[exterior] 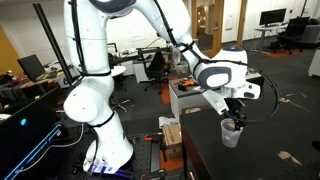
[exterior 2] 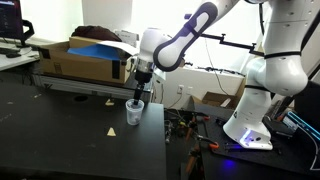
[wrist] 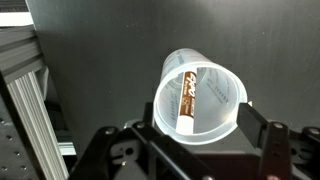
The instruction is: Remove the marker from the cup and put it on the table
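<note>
One cup point(wrist: 218, 108) stands upright, rim up, on the dark table point(wrist: 100, 50). This keeps the marker point(wrist: 187, 97) propped inside, leaning on the wall with its upper end toward 6 o'clock in the wrist view. The gripper point(wrist: 180, 130) hangs directly above the cup, jaws spread wide and grasping nothing, judged aligned for a straight descent. The marker lies between the fingers, just toward 12 o'clock of their line.

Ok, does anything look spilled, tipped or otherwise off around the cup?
Nothing stands out. The cup stands upright on the dark table, the marker leans inside it, and the open gripper hangs over it.
</note>
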